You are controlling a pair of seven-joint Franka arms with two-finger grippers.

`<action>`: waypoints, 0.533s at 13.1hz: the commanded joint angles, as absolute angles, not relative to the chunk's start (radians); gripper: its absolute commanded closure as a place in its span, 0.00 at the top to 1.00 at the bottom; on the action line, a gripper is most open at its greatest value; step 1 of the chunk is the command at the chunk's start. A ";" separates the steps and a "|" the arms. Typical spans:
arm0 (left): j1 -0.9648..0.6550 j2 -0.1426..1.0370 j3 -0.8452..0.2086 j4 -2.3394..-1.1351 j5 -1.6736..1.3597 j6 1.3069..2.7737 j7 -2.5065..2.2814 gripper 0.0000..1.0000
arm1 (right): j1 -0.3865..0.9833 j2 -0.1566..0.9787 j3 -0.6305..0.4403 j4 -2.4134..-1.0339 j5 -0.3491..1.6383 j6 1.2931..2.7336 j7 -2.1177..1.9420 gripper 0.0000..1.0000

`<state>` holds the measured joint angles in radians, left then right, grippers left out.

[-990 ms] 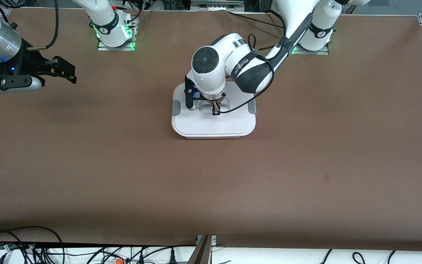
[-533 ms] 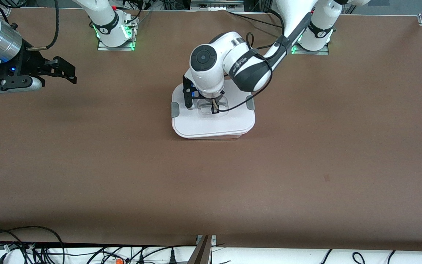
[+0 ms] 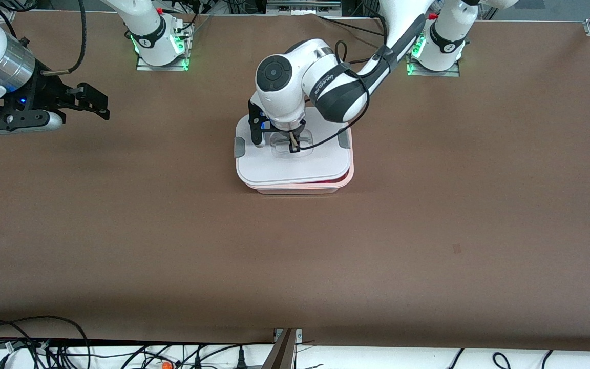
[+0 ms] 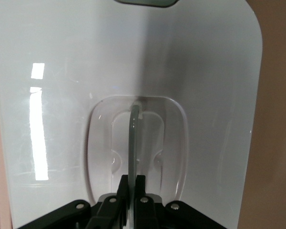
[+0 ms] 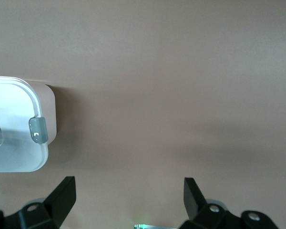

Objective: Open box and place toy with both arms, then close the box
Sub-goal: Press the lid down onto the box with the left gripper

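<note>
The box's white lid hangs slightly above and askew over the pale pink tub, whose pink rim shows along the edge nearer the camera. My left gripper is shut on the clear centre handle of the lid; the fingers clamp its thin upright blade. My right gripper is open and empty, in the air over the right arm's end of the table. In the right wrist view the open right gripper is over bare table, with the lid and a grey clip off to one side. The toy is hidden.
Brown table all round the box. The arms' base plates stand along the edge farthest from the camera. Cables lie past the table's near edge.
My left gripper has shifted the lid by its handle toward the right arm's end; the tub's pink rim now shows beneath. The right arm has barely moved.
</note>
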<state>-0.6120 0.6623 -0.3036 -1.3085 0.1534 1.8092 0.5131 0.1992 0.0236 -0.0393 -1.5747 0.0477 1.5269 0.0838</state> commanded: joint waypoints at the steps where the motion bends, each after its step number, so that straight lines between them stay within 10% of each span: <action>1: -0.575 0.672 -0.301 -1.287 0.160 1.796 0.606 0.00 | 0.196 0.015 -0.032 -1.588 0.034 1.542 0.098 1.00; 7: -0.583 0.678 -0.302 -1.289 0.164 1.801 0.612 0.00 | 0.195 0.014 -0.034 -1.583 0.032 1.537 0.092 1.00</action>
<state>-0.5788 0.6677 -0.3043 -1.3053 0.1534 1.8189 0.5953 0.1991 0.0262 -0.0394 -1.5747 0.0448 1.5298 0.0838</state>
